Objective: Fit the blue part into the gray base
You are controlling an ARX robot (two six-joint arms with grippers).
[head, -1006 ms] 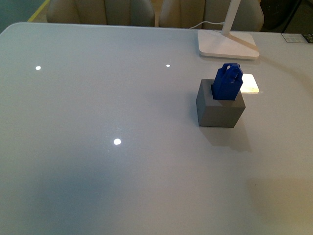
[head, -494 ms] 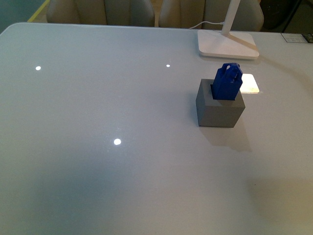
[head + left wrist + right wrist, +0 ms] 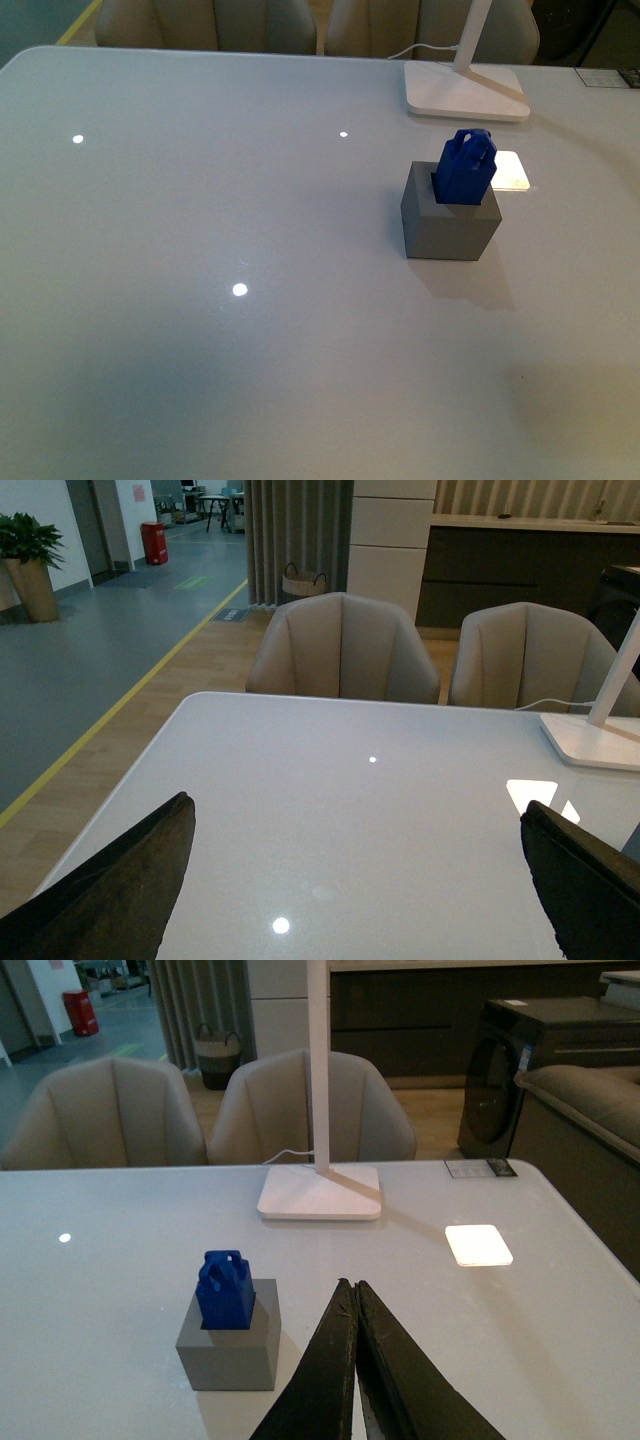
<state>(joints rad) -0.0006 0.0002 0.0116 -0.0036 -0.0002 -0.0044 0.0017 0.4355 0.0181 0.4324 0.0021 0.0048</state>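
Both task things sit together on the white table [image 3: 200,350]: blue part [image 3: 465,168] stands in the square hole of the gray base [image 3: 450,225], lower body sunk in, most of the body and the loop handle poking above the rim, and it looks slightly tilted toward the far-right corner rather than square. Judging from that, insertion seems mostly done but maybe not fully seated; can't tell how deep the hole goes. Main risk from here: if an arm comes back to press it home and pushes off-centre, the tilted part could jam against the hole wall or tip out, and since the base is loose on a glossy table a sideways shove would likely slide the whole cube, maybe toward the lamp foot [image 3: 465,92] just behind it. A closed gripper sweeping low could also clip the handle and pull the part out. Neither arm shows in the front view. Right gripper [image 3: 354,1295] has its fingers pressed together, holding nothing, tips aimed toward the lamp foot, and the base with the part lies near but clear of it, off to its left side, no contact. Left gripper [image 3: 360,880] is spread wide, its two dark fingers [image 3: 110,890] at opposite edges of the wrist view with bare table between, empty; only a sliver of the base shows at that view's right edge, so well apart from it
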